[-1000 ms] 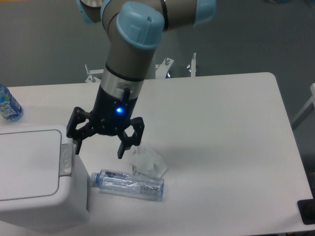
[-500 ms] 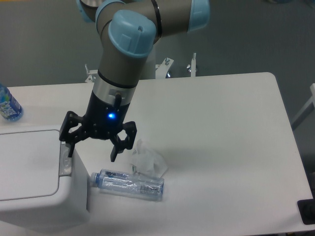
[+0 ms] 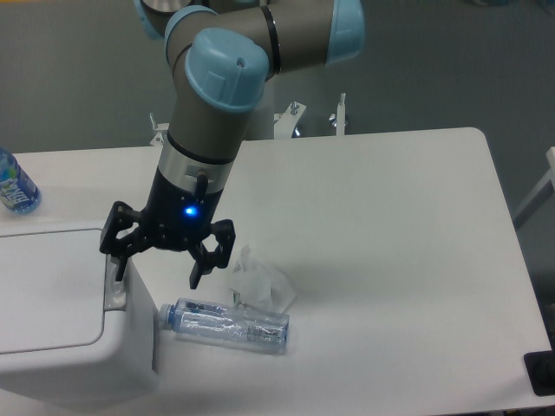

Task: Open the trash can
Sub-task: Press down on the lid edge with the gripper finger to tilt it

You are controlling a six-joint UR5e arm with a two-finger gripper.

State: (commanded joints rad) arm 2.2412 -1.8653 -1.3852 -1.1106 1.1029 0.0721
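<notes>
— What do the fingers look like from your end?

— I see the gripper (image 3: 156, 270) with its fingers (image 3: 198, 276) spread wide and pinching nothing. The finger at nine o'clock hangs over the grey push-button strip (image 3: 114, 287) on the trash can (image 3: 61, 316); I cannot tell whether it touches the strip. The finger at three o'clock hangs over the bare surface (image 3: 390, 225). A blue light glows on the wrist just above them.

— And the trash can itself?

— It sits at the eight o'clock corner of my view, a big white box with its flat lid down. The button strip runs along its edge at three o'clock, right under the gripper.

— Anything else close by?

— At five o'clock from the fingers, a clear plastic bottle (image 3: 227, 323) lies on its side, its cap end just beside the trash can wall. A crumpled clear wrapper (image 3: 258, 279) lies just beyond it, touching it. Far off at ten o'clock, a blue-labelled bottle (image 3: 14, 185) stands at the edge of the view.
</notes>
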